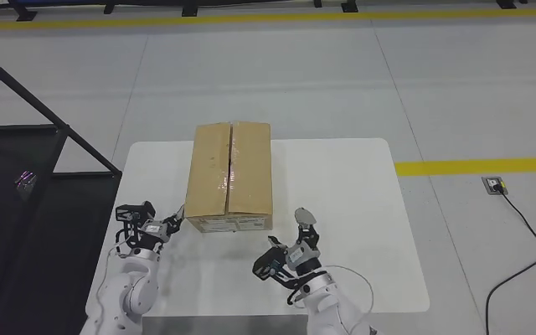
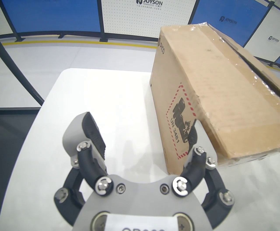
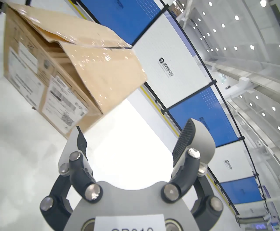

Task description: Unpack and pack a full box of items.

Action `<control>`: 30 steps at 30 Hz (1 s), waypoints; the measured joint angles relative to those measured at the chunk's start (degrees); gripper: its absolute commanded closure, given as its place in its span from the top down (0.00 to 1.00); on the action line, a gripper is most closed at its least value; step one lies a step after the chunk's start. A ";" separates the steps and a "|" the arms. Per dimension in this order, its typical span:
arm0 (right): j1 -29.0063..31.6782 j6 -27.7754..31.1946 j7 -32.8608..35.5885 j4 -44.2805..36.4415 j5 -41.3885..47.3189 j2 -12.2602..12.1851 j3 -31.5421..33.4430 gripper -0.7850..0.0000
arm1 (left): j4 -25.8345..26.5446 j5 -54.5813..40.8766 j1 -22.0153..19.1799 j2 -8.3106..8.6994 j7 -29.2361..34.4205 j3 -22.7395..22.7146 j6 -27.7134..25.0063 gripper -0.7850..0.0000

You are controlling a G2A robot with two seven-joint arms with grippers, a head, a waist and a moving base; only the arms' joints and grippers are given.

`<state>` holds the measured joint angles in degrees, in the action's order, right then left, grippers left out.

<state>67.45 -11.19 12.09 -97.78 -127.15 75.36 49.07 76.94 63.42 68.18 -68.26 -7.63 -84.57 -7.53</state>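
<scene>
L gripper (image 2: 142, 122) is nearest in its own wrist view: jaws spread wide, nothing btwn the black ribbed pads (image 2: 94, 131), bare table (image 2: 98, 91) showing in the gap. One finger sits right at the near lower corner of the cardboard box (image 2: 218, 87), over the red-dashed hazard mark (image 2: 180, 122) on the box's side; can't tell if it touches. R gripper (image 3: 134, 126) likewise wide open and empty, tilted upward, just off the box's (image 3: 98, 65) other near corner and apart from it. From the top view the box (image 1: 229, 172) stands lengthwise on the white table (image 1: 352, 218), a bit left of centre, long axis running away from the robot. Both top flaps are folded down, meeting at a centre seam w/ glossy clear tape along it. In the right wrist view the flap edges at the near end bow up slightly, w/ a dark gap under them. White shipping labels (image 3: 59, 98) are on the near end face. In the top view L gripper (image 1: 172, 223) is by the near left corner and R gripper (image 1: 289, 230) in front of the near right corner, each on its own side. A black frame (image 1: 33, 109) stands to the left of the table, a yellow floor line (image 1: 461, 166) runs to the right, and blue and white panels (image 2: 54, 15) stand behind.
</scene>
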 measured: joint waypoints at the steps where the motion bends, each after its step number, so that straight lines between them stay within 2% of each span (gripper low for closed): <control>1: -0.49 0.55 0.00 0.37 -0.12 0.22 -0.50 1.00 | 0.25 0.33 0.13 0.00 0.13 0.11 -0.07 1.00; 5: -3.14 2.17 0.53 2.57 -0.06 1.37 -2.57 1.00 | 0.95 1.67 0.60 -0.05 0.22 0.83 -0.60 1.00; 9: -5.86 1.02 3.64 5.24 -0.97 2.74 -4.20 1.00 | 1.47 2.69 1.05 -0.15 -0.37 1.63 -1.22 1.00; 17: -10.76 -1.21 5.65 10.99 0.62 5.30 -5.54 1.00 | 2.32 3.75 1.31 -0.32 -0.64 2.86 -2.78 1.00; 30: -11.67 -8.07 5.21 14.10 -1.68 7.55 -4.55 1.00 | 3.84 6.95 1.14 -0.50 0.48 5.10 -4.85 1.00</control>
<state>55.78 -19.26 17.30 -83.68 -128.83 82.91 44.52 80.78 70.37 69.31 -68.76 -7.14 -79.47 -12.38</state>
